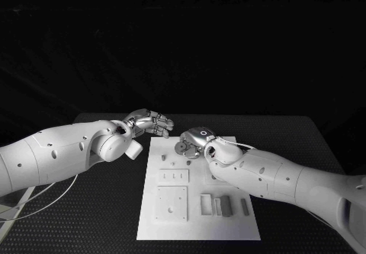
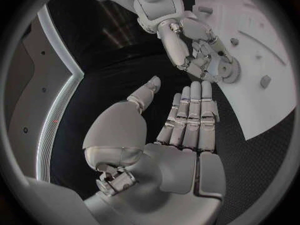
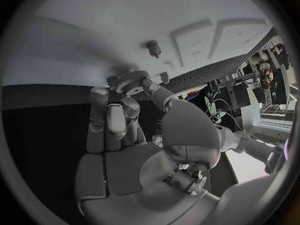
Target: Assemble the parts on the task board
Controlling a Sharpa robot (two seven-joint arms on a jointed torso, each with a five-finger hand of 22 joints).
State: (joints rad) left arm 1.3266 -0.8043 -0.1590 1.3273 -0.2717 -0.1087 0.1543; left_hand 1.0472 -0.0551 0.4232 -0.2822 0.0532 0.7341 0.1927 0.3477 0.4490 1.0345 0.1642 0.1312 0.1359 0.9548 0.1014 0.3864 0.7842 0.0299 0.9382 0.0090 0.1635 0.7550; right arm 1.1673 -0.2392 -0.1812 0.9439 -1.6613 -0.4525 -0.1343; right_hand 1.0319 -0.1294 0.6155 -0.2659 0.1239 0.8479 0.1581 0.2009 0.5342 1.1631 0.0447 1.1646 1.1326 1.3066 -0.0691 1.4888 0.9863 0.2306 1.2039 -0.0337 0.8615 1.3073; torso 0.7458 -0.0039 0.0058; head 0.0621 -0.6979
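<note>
- The white task board (image 1: 198,222) is laid lengthwise on the black table (image 1: 297,132), with both arms reaching in over its far end
- A small toothed gear (image 3: 131,79) is grasped at the fingertips of the right hand (image 1: 195,142), low over the far part of the board; the same gear (image 2: 226,70) is seen from the left wrist view, pressed among the right hand's (image 2: 197,47) fingers
- The left hand (image 1: 150,123) is held just off the board's far left corner, near the right hand but apart from it; its fingers (image 2: 190,116) are stretched out side by side with the thumb apart, and nothing is held
- From the head view the gear is largely in sight beside the right hand, while the right wrist view shows its teeth plainly
- A short peg (image 1: 165,156) stands on the board near its left edge; another small peg (image 3: 153,47) is seen upright beyond the gear
- Raised square plates (image 1: 172,203) and a row of narrow upright blocks (image 1: 222,205) are set on the near half, partly overlapped by the right forearm
</note>
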